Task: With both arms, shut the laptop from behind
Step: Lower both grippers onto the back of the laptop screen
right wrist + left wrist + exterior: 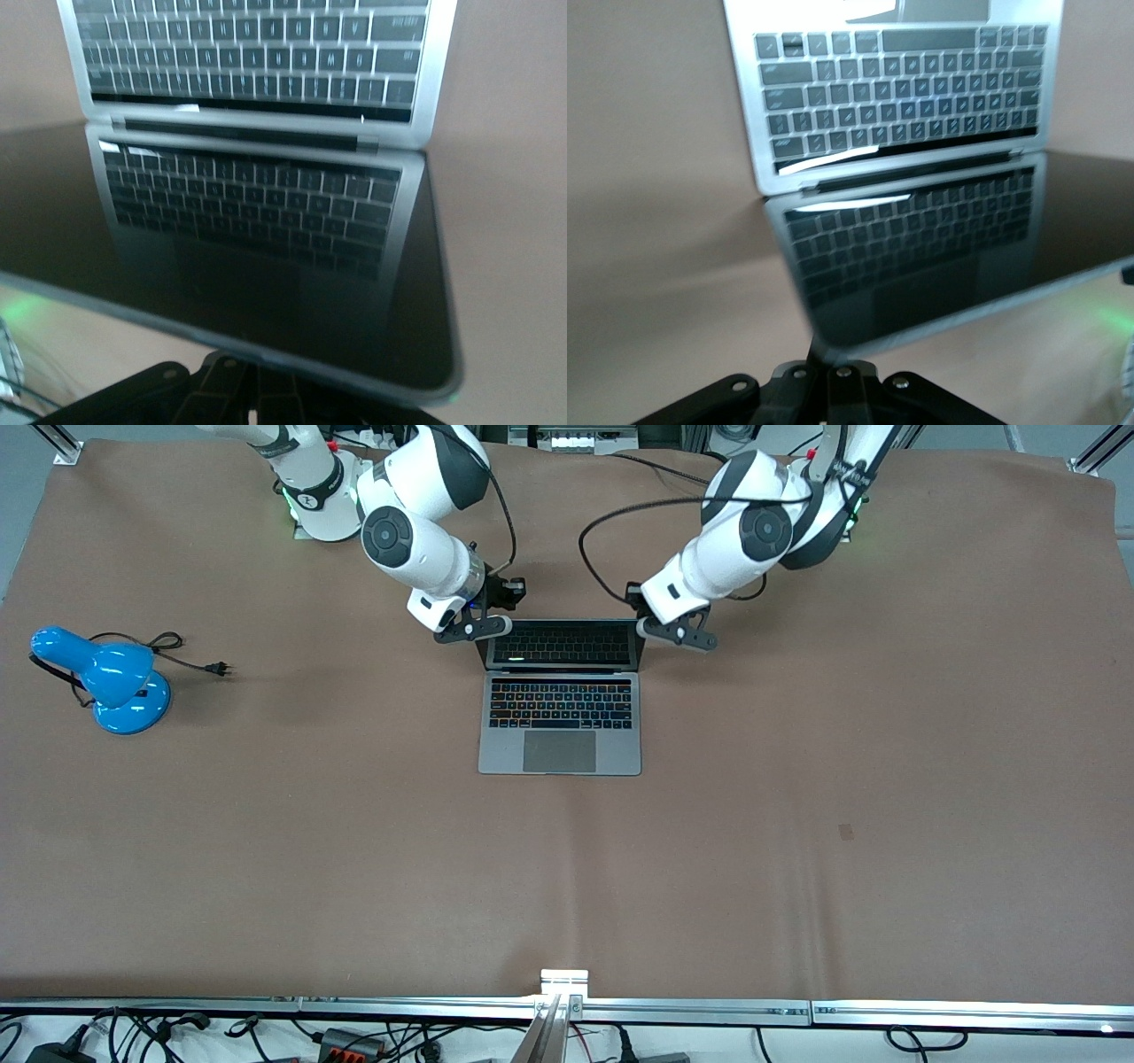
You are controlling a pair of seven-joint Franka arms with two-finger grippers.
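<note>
The silver-grey laptop point(560, 726) lies open in the middle of the table, its dark screen point(563, 644) tilted and mirroring the black keyboard. My right gripper point(483, 627) is shut and rests against the lid's top corner at the right arm's end. My left gripper point(680, 634) is shut and rests against the lid's top corner at the left arm's end. In the left wrist view the closed fingers point(849, 390) sit just under the lid's corner point(824, 341). In the right wrist view the closed fingers point(239, 394) sit under the lid's top edge point(292, 363).
A blue desk lamp point(115, 682) with a black cord and plug point(217, 667) lies toward the right arm's end of the table. Brown table cover point(797, 824) spreads all around the laptop. A metal rail point(567, 1005) runs along the table's near edge.
</note>
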